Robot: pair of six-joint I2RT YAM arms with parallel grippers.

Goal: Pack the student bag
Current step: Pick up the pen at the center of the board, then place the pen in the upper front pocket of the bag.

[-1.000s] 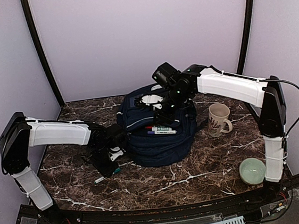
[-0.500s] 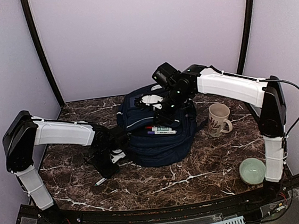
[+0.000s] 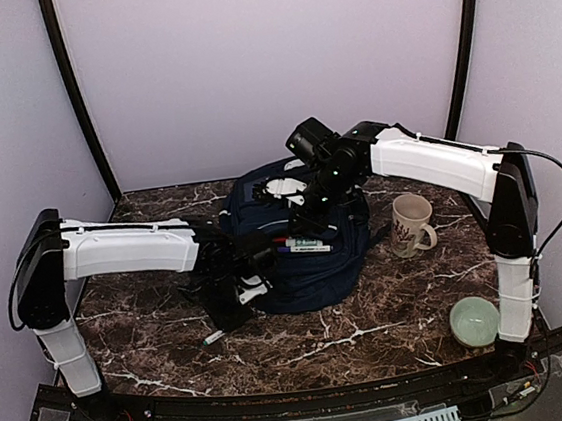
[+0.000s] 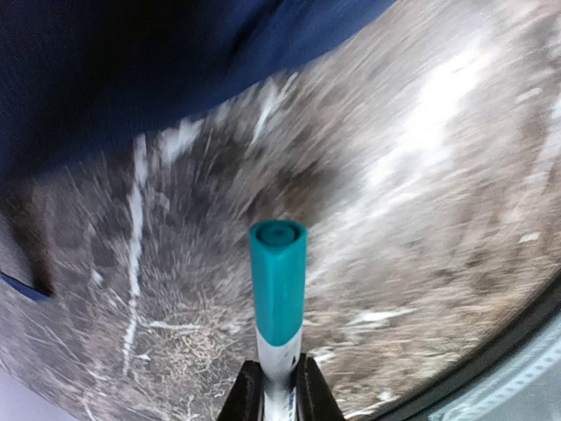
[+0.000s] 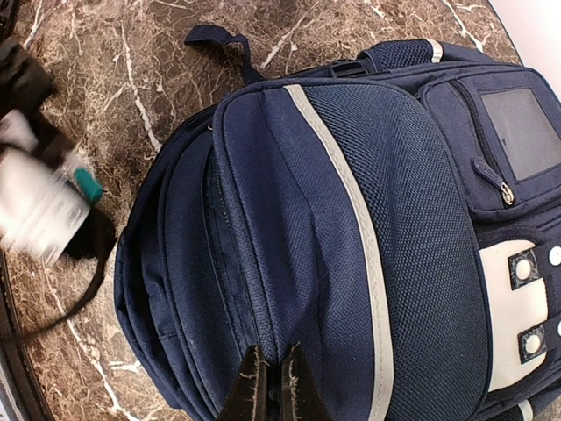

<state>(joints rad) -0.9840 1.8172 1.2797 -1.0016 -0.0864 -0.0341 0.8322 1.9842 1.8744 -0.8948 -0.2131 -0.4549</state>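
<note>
The student bag (image 3: 296, 259) lies flat in the middle of the marble table, navy with a grey stripe (image 5: 351, 219). My left gripper (image 3: 232, 298) hangs just off the bag's near-left side, shut on a white marker with a teal cap (image 3: 214, 335). In the left wrist view the marker (image 4: 278, 289) sticks out from between the jaws (image 4: 279, 390) above the table. My right gripper (image 3: 306, 205) rests on top of the bag. It is shut (image 5: 273, 360), with the bag's zip seam running in between its tips.
Three markers (image 3: 299, 242) lie in the bag's open pocket. A patterned mug (image 3: 410, 224) stands to the right of the bag, and a green bowl (image 3: 474, 321) sits near the front right corner. A dark strap (image 5: 215, 37) trails from the bag onto the table.
My left arm has moved right, towards the bag's front, carrying the teal-capped marker, and its jaws have tightened on it. The right arm has not moved.
</note>
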